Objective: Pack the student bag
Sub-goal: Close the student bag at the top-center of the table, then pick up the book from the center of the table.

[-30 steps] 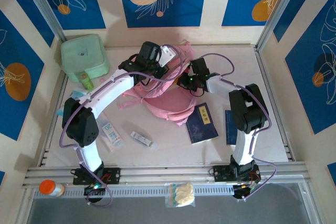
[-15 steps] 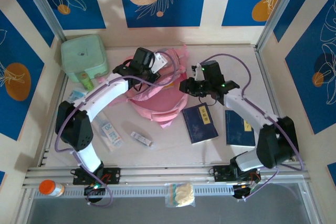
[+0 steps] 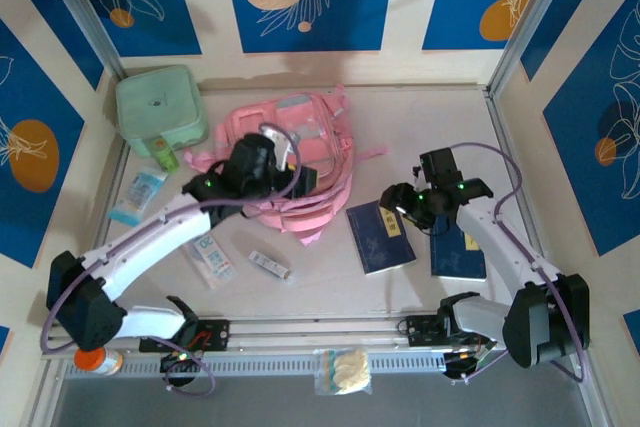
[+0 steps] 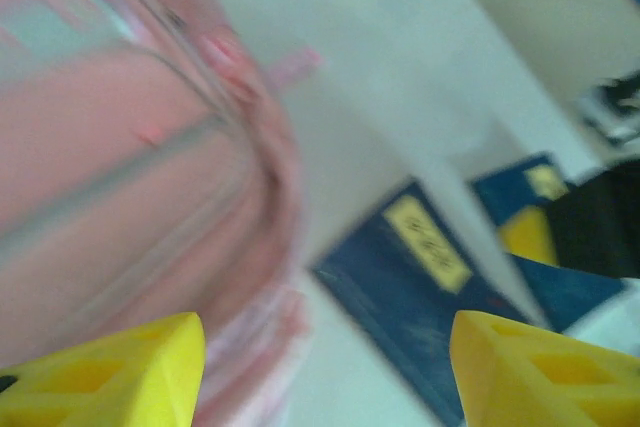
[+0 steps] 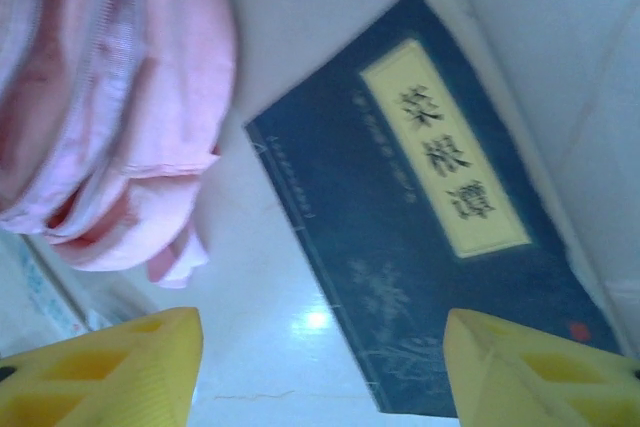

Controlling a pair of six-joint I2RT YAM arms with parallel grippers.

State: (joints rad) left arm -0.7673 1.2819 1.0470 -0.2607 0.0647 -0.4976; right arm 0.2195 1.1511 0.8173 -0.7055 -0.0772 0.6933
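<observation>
The top view is bright and evenly lit from overhead, with faint soft shadows on the table (image 3: 330,287). The left wrist view is smeared by motion blur, the student bag (image 4: 120,167) at 9 o'clock perhaps worst. The right wrist view is sharper, with a small glare spot at 6 o'clock.

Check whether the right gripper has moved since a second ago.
Yes. The right gripper has drawn back from over the pink fabric backpack toward the near right, and now hangs open by the far edge of the dark blue book.
</observation>
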